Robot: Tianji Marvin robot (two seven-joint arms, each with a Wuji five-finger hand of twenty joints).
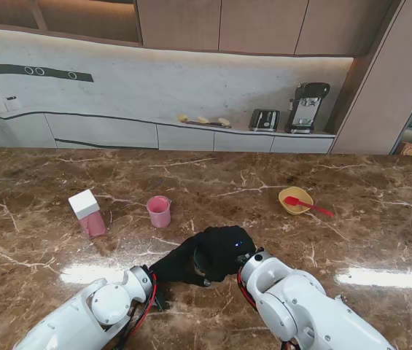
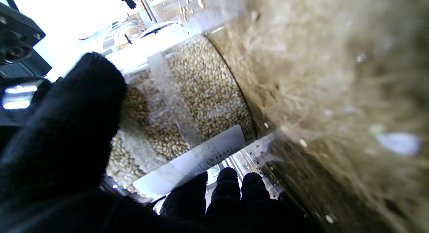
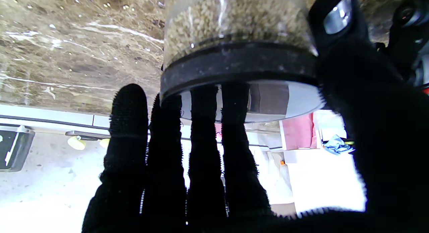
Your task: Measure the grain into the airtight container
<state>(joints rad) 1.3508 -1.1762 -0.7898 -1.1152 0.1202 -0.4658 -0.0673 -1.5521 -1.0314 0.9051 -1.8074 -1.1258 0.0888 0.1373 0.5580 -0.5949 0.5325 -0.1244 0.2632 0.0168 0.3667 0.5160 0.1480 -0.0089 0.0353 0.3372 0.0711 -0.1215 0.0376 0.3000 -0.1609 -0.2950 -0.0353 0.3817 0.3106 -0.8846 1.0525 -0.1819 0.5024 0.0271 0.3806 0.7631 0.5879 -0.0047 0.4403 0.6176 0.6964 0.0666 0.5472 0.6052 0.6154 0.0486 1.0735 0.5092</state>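
We're gripping the grain jar (image 2: 187, 115) body with the left hand (image 1: 180, 264) while the right hand (image 1: 224, 251) cups its black-banded lid (image 3: 238, 64), well nearer to me than the pink cup (image 1: 159, 211), so we're bracing the body firmly and twisting only the lid to avoid spilling.

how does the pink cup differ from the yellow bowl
The pink cup is tall and narrow; the yellow bowl is low and wide. The cup has no tool in it that I can see; the bowl has a red spoon resting in it. The cup is left of the bowl. Both sit upright on the table.
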